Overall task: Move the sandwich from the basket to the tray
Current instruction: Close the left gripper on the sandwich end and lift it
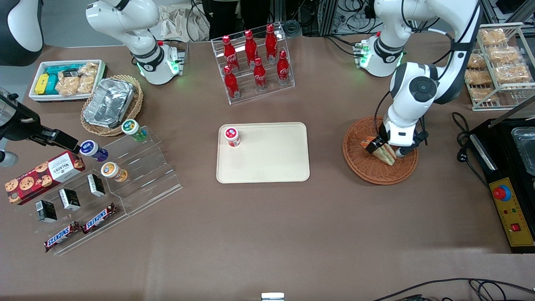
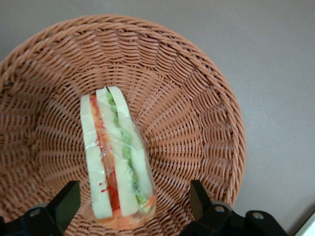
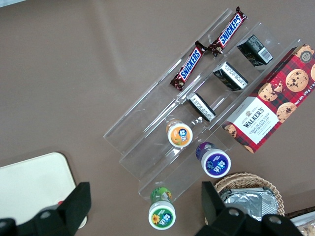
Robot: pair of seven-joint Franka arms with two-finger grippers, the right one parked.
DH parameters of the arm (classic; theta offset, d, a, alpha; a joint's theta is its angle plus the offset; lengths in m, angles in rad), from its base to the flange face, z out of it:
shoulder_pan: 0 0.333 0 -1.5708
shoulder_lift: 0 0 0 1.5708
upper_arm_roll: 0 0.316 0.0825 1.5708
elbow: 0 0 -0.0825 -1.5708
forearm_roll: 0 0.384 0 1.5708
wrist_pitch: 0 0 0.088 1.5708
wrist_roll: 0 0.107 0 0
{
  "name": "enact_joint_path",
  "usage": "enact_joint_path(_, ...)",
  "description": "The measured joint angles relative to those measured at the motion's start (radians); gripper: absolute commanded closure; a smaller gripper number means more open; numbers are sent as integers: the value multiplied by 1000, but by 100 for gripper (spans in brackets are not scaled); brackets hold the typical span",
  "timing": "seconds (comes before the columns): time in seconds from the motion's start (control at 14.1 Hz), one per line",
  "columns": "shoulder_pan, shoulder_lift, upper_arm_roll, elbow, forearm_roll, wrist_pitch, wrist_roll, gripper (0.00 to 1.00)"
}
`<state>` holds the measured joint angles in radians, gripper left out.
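Note:
The sandwich point(image 1: 383, 152) is a plastic-wrapped wedge of pale bread with red, orange and green filling; it lies in the round reddish-brown wicker basket point(image 1: 363, 167) toward the working arm's end of the table. In the left wrist view the sandwich point(image 2: 115, 157) lies between my two black fingers point(image 2: 63, 204), which stand apart on either side of it without touching it. My gripper point(image 1: 388, 147) is open, low over the basket point(image 2: 197, 98). The cream-beige tray point(image 1: 271, 163) lies mid-table, beside the basket.
A small red-capped jar point(image 1: 232, 136) stands on the tray's corner. A clear rack of red cola bottles point(image 1: 255, 62) stands farther from the front camera than the tray. A black control box point(image 1: 512, 213) with cables lies beside the basket. Snack displays point(image 1: 104, 179) sit toward the parked arm's end.

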<state>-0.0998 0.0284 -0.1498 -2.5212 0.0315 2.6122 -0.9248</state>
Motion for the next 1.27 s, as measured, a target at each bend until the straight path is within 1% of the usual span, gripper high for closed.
enact_joint_path(0.07,0,4,1,-11,0,19,-2,13)
enact_joint_path(0.14,0,7,3,-18,0,28,-3,45)
enact_joint_path(0.21,0,11,4,-21,0,32,-4,66)
enact_joint_path(0.28,0,15,4,-22,4,34,-4,81)
enact_joint_path(0.35,0,17,4,-22,11,36,-4,99)
enact_joint_path(0.42,0,18,4,-22,19,36,-4,100)
enact_joint_path(0.71,0,9,5,-7,25,25,-33,100)
enact_joint_path(0.78,0,-3,7,16,26,-26,-37,100)
enact_joint_path(0.85,0,-20,8,60,26,-119,-38,100)
enact_joint_path(1.06,0,-59,9,303,26,-464,-37,100)
enact_joint_path(1.13,0,-63,9,379,26,-537,-33,100)
enact_joint_path(1.27,-1,-63,7,487,26,-626,0,100)
